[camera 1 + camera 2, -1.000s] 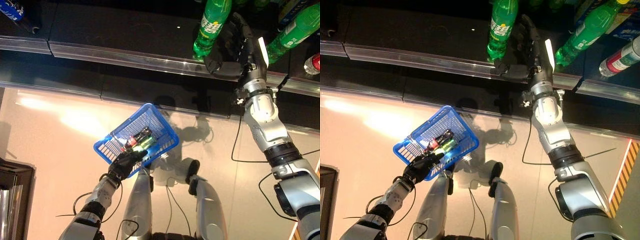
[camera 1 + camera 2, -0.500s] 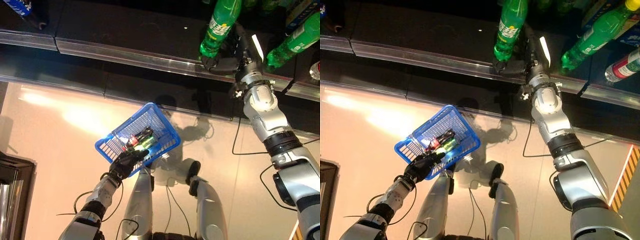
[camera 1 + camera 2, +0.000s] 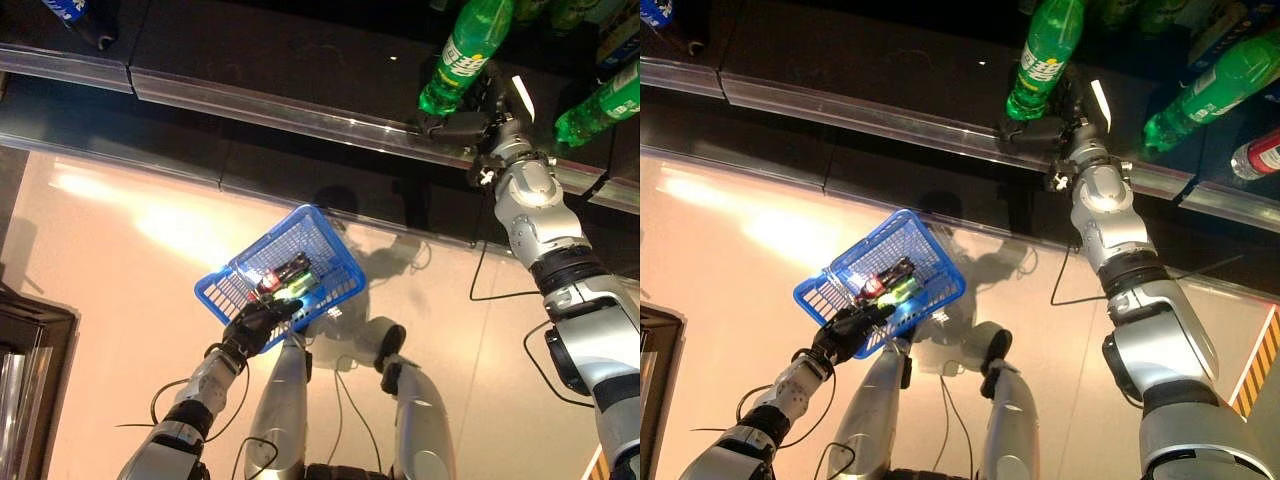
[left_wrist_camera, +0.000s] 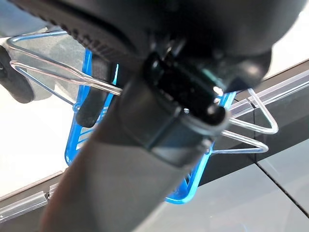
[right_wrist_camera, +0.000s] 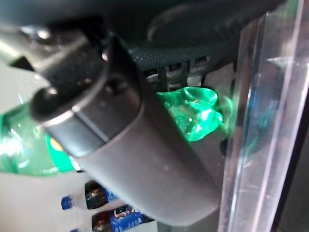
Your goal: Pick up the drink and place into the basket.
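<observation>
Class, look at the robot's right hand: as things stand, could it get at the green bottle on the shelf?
Probably yes: the right hand is already at the green bottle's base on the shelf, with nothing between them.

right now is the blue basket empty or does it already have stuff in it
Not empty. The blue basket, held by the left hand, already holds a few drinks lying on their sides.

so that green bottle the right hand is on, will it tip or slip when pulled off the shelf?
The green bottle is tall and narrow, so likely tippy. The right hand sits at its base, leaving most of it above the grip. Smooth plastic, probably slippery. How full it is can't be told.
</observation>
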Motion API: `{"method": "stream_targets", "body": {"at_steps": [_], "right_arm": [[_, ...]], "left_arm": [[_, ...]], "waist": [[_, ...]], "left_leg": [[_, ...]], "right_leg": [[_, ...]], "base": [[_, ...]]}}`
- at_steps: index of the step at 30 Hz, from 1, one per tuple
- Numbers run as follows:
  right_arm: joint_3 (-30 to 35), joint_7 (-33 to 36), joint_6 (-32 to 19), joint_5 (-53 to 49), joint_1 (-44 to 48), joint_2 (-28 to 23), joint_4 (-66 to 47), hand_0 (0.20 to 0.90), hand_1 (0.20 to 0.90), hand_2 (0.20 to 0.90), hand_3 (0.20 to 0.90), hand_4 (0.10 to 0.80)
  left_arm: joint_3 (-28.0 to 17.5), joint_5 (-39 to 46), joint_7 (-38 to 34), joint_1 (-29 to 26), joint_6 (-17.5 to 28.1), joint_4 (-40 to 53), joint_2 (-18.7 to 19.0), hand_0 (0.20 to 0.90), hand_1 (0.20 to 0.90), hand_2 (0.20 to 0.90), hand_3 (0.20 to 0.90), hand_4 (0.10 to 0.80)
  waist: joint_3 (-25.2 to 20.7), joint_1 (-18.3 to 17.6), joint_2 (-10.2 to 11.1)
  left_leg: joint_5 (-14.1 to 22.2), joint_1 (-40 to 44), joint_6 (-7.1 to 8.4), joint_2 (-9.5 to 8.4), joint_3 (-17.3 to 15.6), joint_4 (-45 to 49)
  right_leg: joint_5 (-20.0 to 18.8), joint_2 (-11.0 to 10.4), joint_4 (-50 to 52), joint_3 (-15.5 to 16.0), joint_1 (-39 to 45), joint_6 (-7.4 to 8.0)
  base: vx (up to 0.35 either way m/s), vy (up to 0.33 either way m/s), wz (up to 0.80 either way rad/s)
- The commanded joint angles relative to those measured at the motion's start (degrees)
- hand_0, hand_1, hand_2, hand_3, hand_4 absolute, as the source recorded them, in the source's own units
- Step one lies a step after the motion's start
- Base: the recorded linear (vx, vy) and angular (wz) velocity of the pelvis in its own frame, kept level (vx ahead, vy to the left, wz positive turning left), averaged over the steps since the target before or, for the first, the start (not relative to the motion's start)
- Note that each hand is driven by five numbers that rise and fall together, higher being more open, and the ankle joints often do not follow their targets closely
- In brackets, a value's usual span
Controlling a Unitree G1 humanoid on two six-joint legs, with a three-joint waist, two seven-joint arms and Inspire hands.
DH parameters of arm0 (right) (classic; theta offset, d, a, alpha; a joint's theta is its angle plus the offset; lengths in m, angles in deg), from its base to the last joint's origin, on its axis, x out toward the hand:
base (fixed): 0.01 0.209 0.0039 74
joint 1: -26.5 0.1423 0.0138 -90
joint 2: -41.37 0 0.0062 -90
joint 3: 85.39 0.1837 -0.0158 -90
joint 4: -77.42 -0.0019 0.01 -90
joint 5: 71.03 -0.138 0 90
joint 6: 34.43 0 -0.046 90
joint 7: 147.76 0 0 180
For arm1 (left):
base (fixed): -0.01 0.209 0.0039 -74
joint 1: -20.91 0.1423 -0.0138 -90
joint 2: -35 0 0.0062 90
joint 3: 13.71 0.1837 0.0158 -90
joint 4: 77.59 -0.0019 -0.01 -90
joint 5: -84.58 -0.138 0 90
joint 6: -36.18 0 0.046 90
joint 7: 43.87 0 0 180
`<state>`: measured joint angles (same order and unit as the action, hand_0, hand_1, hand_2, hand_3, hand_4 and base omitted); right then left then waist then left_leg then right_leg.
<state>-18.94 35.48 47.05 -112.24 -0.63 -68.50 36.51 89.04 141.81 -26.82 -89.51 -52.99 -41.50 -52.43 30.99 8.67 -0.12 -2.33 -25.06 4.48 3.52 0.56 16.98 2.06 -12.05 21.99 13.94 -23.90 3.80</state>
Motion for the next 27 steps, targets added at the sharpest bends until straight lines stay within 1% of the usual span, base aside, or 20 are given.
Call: {"method": "stream_targets", "body": {"at_steps": [1, 2, 7, 13, 27], "right_arm": [[0.28, -3.12, -2.77, -6.21, 10.28, -2.55, 0.32, 0.467, 0.467, 0.467, 0.395, 0.295], [0.31, -3.22, -2.87, -6.94, 10.59, -2.27, 0.82, 0.300, 0.300, 0.300, 0.200, 0.100], [1.02, -4.08, -2.75, -9.43, 11.25, -0.56, 1.91, 0.300, 0.300, 0.300, 0.200, 0.100], [1.36, -4.17, -2.48, -9.60, 11.54, 0.31, 2.74, 0.300, 0.300, 0.300, 0.200, 0.100], [1.68, -4.33, -2.22, -10.39, 11.43, 2.14, 1.90, 0.300, 0.300, 0.300, 0.200, 0.100]], "left_arm": [[6.24, -1.81, 4.19, 8.17, 0.82, 3.97, 3.60, 0.300, 0.300, 0.300, 0.200, 0.100], [6.32, -1.80, 4.25, 8.19, 0.88, 3.89, 3.49, 0.300, 0.300, 0.300, 0.200, 0.100], [6.83, -1.62, 4.91, 8.77, 1.22, 4.15, 2.90, 0.300, 0.300, 0.300, 0.200, 0.100], [7.20, -1.59, 5.36, 9.27, 1.61, 4.16, 2.49, 0.300, 0.300, 0.300, 0.200, 0.100], [7.85, -1.88, 5.84, 9.38, 2.00, 3.98, 1.87, 0.300, 0.300, 0.300, 0.200, 0.100]], "waist": [[-1.20, 2.78, -4.33], [-1.20, 2.88, -4.44], [-1.20, 3.33, -5.28], [-1.20, 3.65, -5.73], [-1.20, 3.71, -6.11]], "left_leg": [[5.44, -1.62, -1.36, -2.01, -1.51, 6.92], [5.41, -1.51, -1.40, -2.15, -1.48, 6.70], [5.21, -0.86, -1.52, -2.92, -1.32, 5.52], [4.82, -0.27, -1.74, -3.57, -1.09, 4.11], [4.21, 0.65, -2.13, -4.37, -0.97, 2.23]], "right_leg": [[0.77, -0.84, -0.64, 1.09, 1.63, 1.75], [0.75, -0.92, -0.70, 1.10, 1.60, 1.77], [0.55, -1.37, -0.91, 1.07, 1.45, 2.02], [0.26, -1.75, -1.16, 1.03, 1.22, 2.15], [-0.49, -2.10, -1.91, 0.90, 1.01, 2.43]], "base": [[0.000, 0.000, 0.00], [0.000, 0.000, 0.00], [0.022, 0.035, 0.03], [0.003, 0.005, 0.01], [0.001, 0.002, 0.01]]}}
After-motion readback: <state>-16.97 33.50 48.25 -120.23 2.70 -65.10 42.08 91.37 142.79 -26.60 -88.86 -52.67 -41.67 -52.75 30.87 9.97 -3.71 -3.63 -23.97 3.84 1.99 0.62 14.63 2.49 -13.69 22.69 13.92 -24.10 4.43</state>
